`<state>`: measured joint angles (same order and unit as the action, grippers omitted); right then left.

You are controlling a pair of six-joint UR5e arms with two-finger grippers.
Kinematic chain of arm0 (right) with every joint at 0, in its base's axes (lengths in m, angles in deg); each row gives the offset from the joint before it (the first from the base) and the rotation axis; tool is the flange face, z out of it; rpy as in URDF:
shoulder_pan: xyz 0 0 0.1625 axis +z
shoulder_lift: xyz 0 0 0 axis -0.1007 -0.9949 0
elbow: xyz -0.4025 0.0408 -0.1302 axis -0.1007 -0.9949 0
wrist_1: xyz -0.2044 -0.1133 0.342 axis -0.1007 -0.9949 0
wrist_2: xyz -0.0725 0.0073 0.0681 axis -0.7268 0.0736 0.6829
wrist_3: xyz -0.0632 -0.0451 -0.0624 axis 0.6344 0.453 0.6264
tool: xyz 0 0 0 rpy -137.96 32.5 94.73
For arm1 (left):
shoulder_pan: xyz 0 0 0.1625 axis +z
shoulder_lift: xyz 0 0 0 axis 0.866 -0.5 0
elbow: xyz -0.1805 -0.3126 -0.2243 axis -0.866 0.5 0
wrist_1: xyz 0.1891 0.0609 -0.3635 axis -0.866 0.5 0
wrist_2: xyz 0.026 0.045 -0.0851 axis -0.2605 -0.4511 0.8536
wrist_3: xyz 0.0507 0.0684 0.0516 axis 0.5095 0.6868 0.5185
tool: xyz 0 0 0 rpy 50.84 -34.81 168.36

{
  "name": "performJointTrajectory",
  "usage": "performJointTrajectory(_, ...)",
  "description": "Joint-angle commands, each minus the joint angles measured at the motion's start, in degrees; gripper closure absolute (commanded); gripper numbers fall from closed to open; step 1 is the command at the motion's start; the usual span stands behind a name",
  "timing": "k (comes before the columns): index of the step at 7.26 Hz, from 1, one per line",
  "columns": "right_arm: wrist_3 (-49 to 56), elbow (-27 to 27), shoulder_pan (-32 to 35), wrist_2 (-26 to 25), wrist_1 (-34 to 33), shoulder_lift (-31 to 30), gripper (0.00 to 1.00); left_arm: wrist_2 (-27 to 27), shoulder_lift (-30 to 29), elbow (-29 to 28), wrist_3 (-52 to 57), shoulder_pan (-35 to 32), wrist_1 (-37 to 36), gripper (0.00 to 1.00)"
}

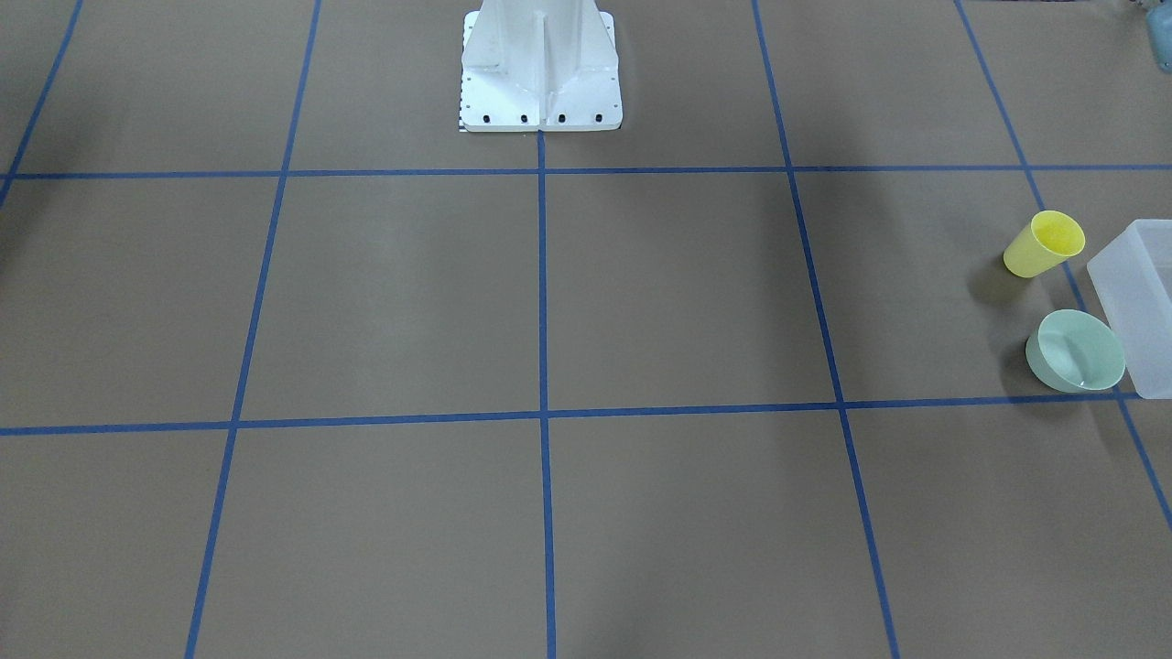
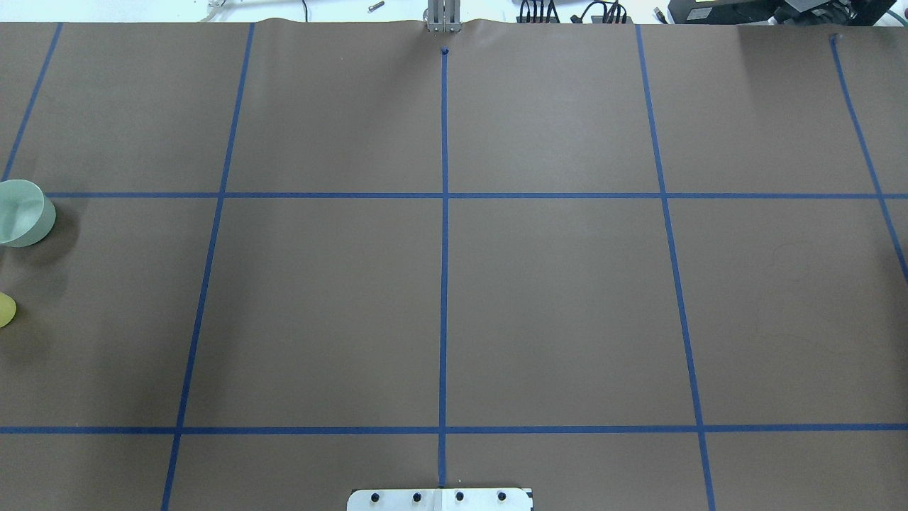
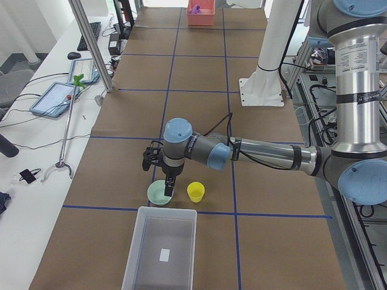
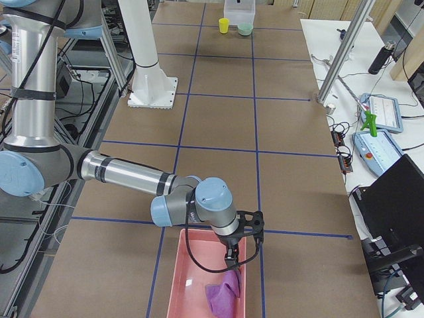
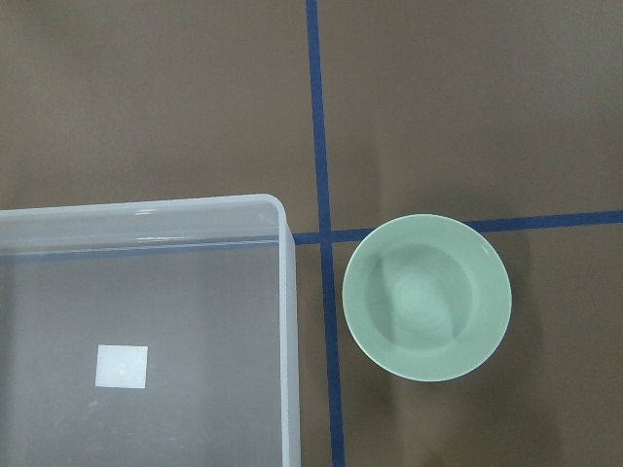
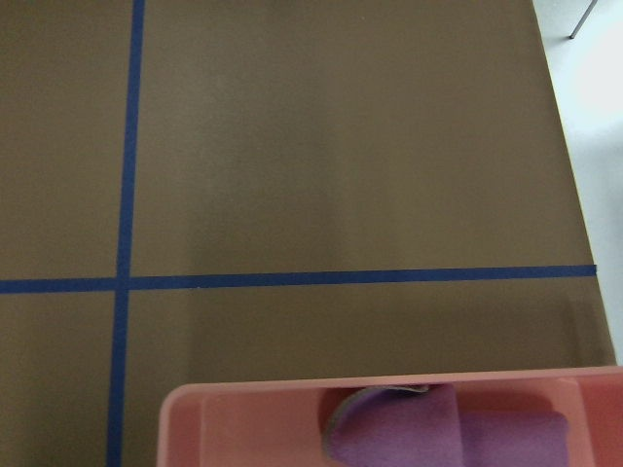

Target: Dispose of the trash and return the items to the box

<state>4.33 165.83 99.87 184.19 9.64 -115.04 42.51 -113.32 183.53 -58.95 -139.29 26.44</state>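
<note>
So the frosted translucent white plastic rectangular bin [image 3: 160,251] sits nearest, with the pale mint-green round bowl [image 3: 155,194] just past its corner and the small yellow plastic tumbler cup [image 3: 195,191] beside that, both upright outside it; left gripper [image 3: 169,193] hangs over the bowl, right gripper [image 4: 232,264] over a pink plastic tray [image 4: 173,285] far off, can't tell either's jaws

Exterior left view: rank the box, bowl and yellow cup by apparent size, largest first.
1. the box, by far, though it is also nearest the camera
2. the bowl, a little wider than the cup
3. the yellow cup
</note>
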Motion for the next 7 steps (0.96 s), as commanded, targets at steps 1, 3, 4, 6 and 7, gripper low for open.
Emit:
performJointTrajectory(1,-7.1,0.1,-5.7,1.1,4.6,0.2,0.00,0.0,3.8,-1.5,-13.2,7.3,12.6,0.03)
performJointTrajectory(3,-7.1,0.0,-6.2,1.1,4.6,0.2,0.00,-0.4,4.1,-2.4,-17.7,10.6,15.3,0.03)
performJointTrajectory(4,-7.1,-0.1,-6.4,1.1,4.7,0.1,0.00,-0.3,4.6,-2.4,-18.7,10.7,15.2,0.02)
performJointTrajectory(6,-7.2,-0.1,-7.6,1.1,4.6,0.2,0.00,-0.3,4.6,-2.4,-25.5,15.5,16.3,0.03)
performJointTrajectory(7,-7.2,0.0,-8.6,1.1,4.6,0.2,0.00,-0.4,4.6,-2.5,-27.7,16.7,17.6,0.03)
